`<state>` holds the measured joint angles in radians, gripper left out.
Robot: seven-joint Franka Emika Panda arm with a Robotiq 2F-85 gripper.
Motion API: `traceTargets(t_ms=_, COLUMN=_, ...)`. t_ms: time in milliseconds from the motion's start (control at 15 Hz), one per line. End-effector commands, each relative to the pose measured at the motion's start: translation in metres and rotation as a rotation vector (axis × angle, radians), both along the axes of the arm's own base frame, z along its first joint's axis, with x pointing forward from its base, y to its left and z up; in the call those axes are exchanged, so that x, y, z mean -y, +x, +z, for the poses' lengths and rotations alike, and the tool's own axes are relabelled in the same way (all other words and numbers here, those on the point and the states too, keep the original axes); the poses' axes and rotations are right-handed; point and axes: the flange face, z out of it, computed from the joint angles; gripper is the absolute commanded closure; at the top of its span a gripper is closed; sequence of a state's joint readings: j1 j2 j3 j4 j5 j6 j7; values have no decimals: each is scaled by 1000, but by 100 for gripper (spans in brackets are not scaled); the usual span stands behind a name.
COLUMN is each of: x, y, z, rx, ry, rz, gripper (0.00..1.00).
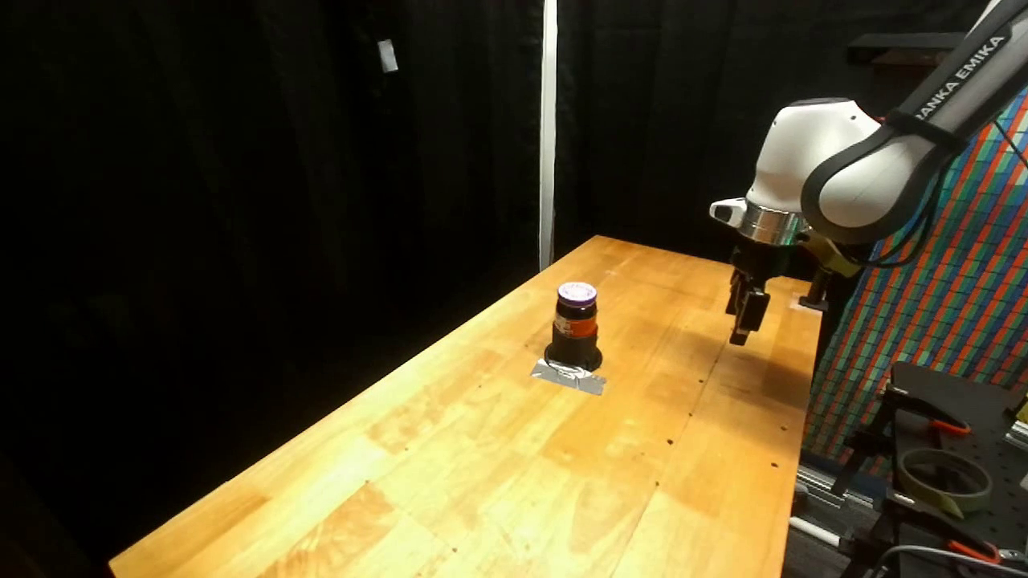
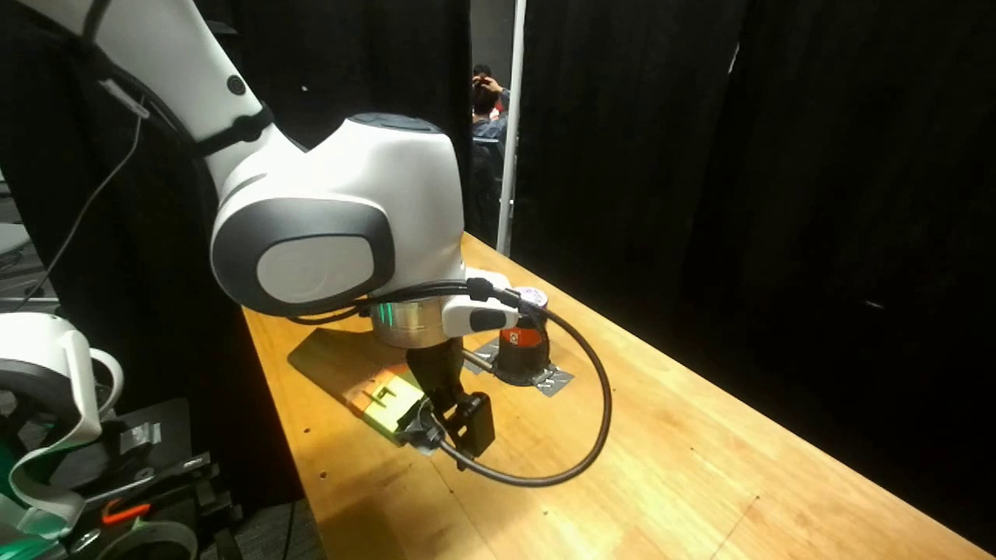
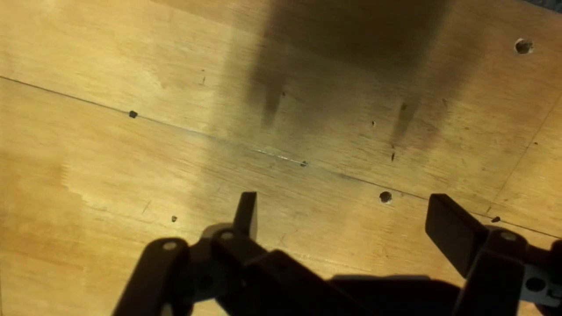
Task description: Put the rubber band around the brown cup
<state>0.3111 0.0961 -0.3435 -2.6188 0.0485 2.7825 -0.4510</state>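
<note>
Claw (image 3: 343,197) stands wide, plainest in the wrist view; the cup (image 1: 577,325) shows in both exterior views only, upright on the counter (image 1: 482,449), pale top (image 1: 577,291) upward, long axis vertical.

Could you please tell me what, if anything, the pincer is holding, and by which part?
Nothing is held: the pincer stands open, tabletop showing through its gap in the wrist view; the brown cup stands apart.
</note>
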Motion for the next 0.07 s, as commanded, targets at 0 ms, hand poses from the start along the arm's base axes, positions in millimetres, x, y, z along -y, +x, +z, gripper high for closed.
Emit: traceTargets(t_ms=0, x=-2, y=-1, z=1, rx=-1, ry=-1, rz=1, gripper=0)
